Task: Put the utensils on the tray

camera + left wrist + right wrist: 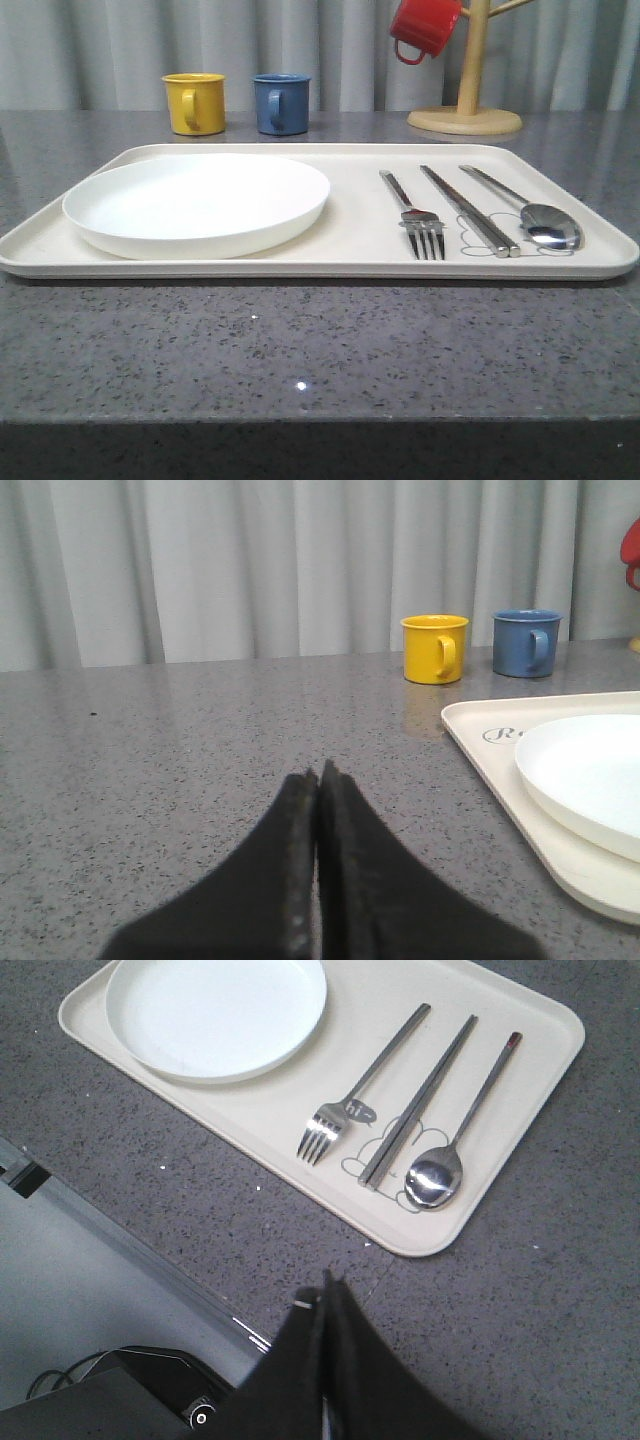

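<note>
The cream tray (350, 255) lies across the grey table. On its left half rests the round white plate (197, 203). On its right half lie the steel fork (412, 213), the pair of metal chopsticks (468, 211) and the spoon (530, 214), side by side. From above, the right wrist view gives the tray (250, 1110), plate (216, 1012), fork (352, 1095), chopsticks (418, 1100) and spoon (455, 1136). My right gripper (327, 1285) is shut and empty, hanging above the table's front edge, clear of the tray. My left gripper (318, 776) is shut and empty over bare table, left of the tray (500, 770) and plate (585, 775).
A yellow mug (194, 102) and a blue mug (281, 103) stand behind the tray. A red mug (421, 27) hangs on a wooden mug tree (466, 95) at the back right. Curtains close the back. Bare table runs in front of the tray.
</note>
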### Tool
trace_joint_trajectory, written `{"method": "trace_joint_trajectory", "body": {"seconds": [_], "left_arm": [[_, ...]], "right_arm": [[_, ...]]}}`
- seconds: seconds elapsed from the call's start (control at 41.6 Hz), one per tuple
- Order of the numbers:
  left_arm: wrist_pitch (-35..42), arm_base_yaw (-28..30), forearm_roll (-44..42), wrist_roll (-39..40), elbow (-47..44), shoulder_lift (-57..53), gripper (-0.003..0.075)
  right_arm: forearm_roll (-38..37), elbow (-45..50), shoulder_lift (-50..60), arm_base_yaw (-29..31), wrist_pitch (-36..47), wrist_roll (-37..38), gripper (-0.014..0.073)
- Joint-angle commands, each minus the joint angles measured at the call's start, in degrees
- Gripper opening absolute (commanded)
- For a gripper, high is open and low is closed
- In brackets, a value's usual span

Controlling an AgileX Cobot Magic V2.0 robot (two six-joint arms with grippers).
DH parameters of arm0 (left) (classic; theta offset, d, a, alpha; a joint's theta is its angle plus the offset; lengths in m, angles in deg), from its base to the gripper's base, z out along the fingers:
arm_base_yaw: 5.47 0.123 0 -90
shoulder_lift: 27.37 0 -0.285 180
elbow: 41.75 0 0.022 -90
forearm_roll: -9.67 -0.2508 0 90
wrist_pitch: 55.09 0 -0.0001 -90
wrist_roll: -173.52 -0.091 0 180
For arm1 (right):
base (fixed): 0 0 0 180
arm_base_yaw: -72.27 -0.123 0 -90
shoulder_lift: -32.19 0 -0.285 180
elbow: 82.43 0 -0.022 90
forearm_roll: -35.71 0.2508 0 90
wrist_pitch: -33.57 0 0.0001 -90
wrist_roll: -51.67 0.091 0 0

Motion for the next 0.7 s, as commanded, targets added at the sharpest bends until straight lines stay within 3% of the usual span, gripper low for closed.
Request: {"method": "trace_joint_trajectory", "body": {"seconds": [0.0,0.288,0.409,0.673], "left_arm": [[5.2,0.1,0.7,0.1,0.2,-1.2,-0.0018],[5.2,0.1,0.2,0.3,0.2,-1.2,-0.0018],[5.2,0.1,-4.8,5.8,0.2,-1.2,-0.0018],[5.2,0.1,-4.6,5.9,0.2,-1.2,-0.0018]], "right_arm": [[-0.1,-1.3,-0.1,-0.1,3.6,-0.5,-0.0069],[-0.1,-1.3,-0.1,-0.1,3.6,-0.5,-0.0069],[-0.1,-1.3,-0.1,-0.1,3.6,-0.5,-0.0069],[-0.1,-1.3,-0.1,-0.1,3.6,-0.5,-0.0069]]}}
